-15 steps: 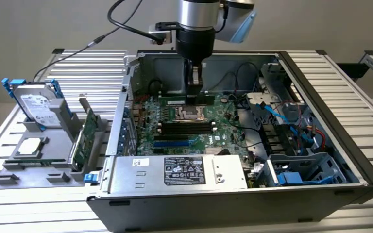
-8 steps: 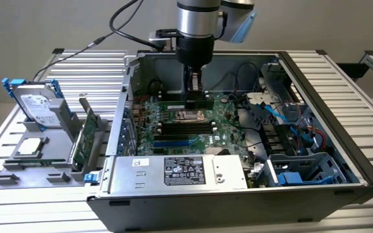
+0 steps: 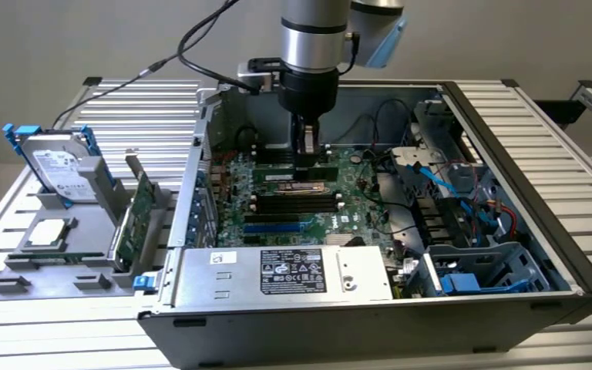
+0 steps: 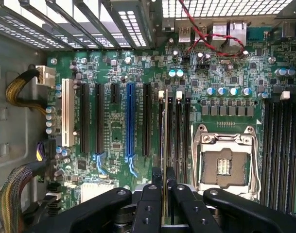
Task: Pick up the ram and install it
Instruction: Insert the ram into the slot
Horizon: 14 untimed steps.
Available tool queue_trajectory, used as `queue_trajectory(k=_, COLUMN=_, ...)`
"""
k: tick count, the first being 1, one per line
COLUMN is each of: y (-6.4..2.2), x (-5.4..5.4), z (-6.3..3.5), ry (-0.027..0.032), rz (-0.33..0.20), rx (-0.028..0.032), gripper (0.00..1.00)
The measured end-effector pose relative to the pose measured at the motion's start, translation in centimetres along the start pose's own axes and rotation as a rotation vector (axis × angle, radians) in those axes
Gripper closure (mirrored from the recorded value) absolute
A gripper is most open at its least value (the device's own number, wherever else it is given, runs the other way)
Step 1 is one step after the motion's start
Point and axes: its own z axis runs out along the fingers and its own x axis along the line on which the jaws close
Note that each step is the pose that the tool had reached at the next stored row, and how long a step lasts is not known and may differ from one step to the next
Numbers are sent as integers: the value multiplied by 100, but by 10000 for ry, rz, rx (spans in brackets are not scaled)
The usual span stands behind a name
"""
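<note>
You have the gripper [image 4: 164,174] clenched on the ram [image 4: 165,121], held edge-on at the exterior view's centre, its long axis parallel to the black memory slots [image 4: 179,136] below it.

Top: case [image 3: 327,339] lid off, arm stands straight down thru the opening over the mobo [image 4: 113,126].
Gripper [image 4: 164,172]: clamped on the ram [image 4: 165,121] (seen edge-on); memory slots [image 4: 179,136] tight on 2 sides.
Near side, ext. view: PSU [image 3: 286,270] walls off low entry.
Ext. view's right: drive cage [image 3: 481,270] + blue cables [image 3: 445,181] crowd it.
CPU socket [image 4: 225,165]: lies flat, free room above.
Red wires [image 4: 211,36]: looped by the ports, well apart from the ram.
</note>
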Motion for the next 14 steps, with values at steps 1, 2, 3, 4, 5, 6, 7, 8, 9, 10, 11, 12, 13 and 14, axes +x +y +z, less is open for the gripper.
queue_trajectory(k=1, y=-3, x=-2, z=16, ry=0, rz=3, rx=-6, gripper=86)
queue_trajectory(k=2, y=-6, x=-3, z=33, ry=0, rz=7, rx=-14, gripper=86)
queue_trajectory(k=3, y=-11, x=-5, z=49, ry=-2, rz=12, rx=-21, gripper=86)
queue_trajectory(k=4, y=-15, x=-6, z=64, ry=-2, rz=17, rx=-28, gripper=86)
queue_trajectory(k=5, y=-20, x=-8, z=80, ry=-2, rz=20, rx=-36, gripper=86)
queue_trajectory(k=6, y=-24, x=-10, z=96, ry=-1, rz=27, rx=-44, gripper=86)
queue_trajectory(k=7, y=-28, x=-12, z=112, ry=-2, rz=33, rx=-50, gripper=86)
queue_trajectory(k=8, y=-32, x=-13, z=128, ry=-3, rz=40, rx=-58, gripper=86)
queue_trajectory(k=9, y=-36, x=-15, z=142, ry=-3, rz=47, rx=-68, gripper=86)
queue_trajectory(k=10, y=-41, x=-17, z=157, ry=-2, rz=54, rx=-78, gripper=86)
queue_trajectory(k=11, y=-47, x=-18, z=172, ry=-3, rz=61, rx=-89, gripper=86)
queue_trajectory(k=12, y=-52, x=-19, z=184, ry=-3, rz=67, rx=-102, gripper=86)
queue_trajectory(k=13, y=-58, x=-20, z=196, ry=-4, rz=72, rx=-117, gripper=86)
queue_trajectory(k=14, y=-64, x=-21, z=205, ry=-4, rz=76, rx=-136, gripper=86)
